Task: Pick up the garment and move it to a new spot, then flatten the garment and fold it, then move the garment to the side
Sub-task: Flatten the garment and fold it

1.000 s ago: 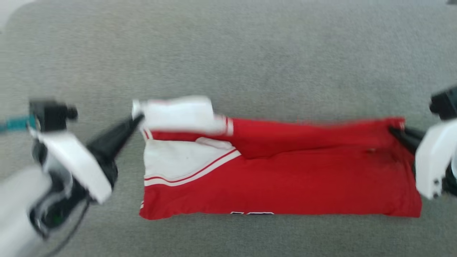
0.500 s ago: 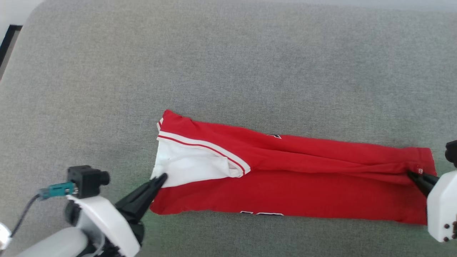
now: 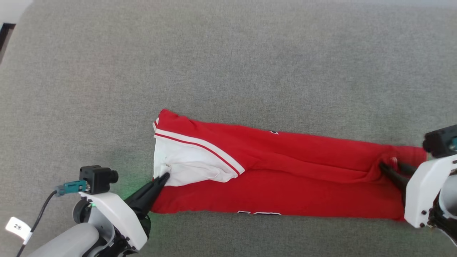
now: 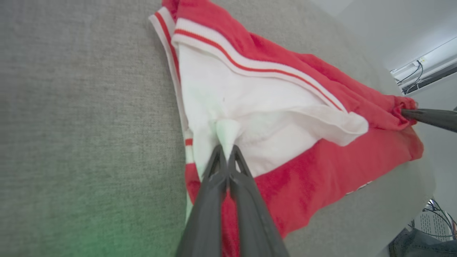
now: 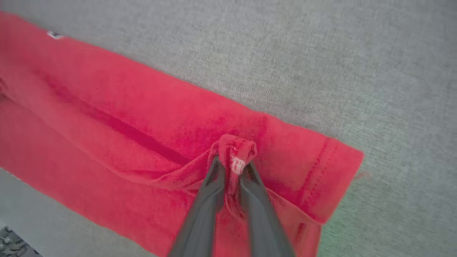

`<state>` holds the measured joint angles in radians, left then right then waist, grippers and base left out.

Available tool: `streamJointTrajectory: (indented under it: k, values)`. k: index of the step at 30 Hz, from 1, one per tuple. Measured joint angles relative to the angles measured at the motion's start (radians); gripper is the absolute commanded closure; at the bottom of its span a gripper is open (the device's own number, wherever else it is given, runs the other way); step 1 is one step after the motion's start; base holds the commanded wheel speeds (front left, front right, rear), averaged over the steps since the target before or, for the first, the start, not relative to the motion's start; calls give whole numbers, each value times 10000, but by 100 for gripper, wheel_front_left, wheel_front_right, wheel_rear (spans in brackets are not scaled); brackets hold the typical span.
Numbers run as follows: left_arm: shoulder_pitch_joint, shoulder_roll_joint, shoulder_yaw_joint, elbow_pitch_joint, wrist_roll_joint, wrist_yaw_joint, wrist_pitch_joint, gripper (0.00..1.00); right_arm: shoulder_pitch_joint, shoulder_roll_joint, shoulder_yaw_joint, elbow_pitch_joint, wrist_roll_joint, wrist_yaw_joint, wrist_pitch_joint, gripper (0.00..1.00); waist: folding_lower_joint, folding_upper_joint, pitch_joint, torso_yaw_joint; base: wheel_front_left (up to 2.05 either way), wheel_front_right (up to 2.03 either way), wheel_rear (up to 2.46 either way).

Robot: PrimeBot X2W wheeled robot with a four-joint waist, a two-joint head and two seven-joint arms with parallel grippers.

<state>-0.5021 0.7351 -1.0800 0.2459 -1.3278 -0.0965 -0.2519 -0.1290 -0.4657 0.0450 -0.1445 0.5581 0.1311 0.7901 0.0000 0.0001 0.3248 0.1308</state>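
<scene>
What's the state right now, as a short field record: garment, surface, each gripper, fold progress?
garment: red sleeveless jersey with white-and-red striped trim, lying as a long folded band, white lining exposed at its left end
surface: grey woven fabric surface
left gripper: jaws shut on a pinch of the white lining
right gripper: jaws partly open, letting go of bunched red cloth near the right hem
fold progress: lengthwise fold laid down; no crosswise fold yet
</scene>
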Motion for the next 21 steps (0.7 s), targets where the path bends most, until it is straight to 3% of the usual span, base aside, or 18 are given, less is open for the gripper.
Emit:
streamJointTrajectory:
  k: [1,5,11,21]
  values:
    - [30,-35,75,79,107,52,-35,0,0,128,-146,-10,194,-2,-75,0,0,0,-54,-6,0,0,0]
    - [523,-180,652,63,182,161,-81,0,127,297,-708,-111,523,-2,-161,0,0,0,-302,-43,0,0,0]
    - [1732,-842,2642,-280,1258,458,-94,0,802,472,-1801,2,846,-2,-105,0,0,0,-680,31,0,0,0]
    - [3521,-2650,5311,-155,3753,445,-96,0,1349,717,-2890,1670,1298,-2,374,0,0,0,-1168,447,0,0,0]
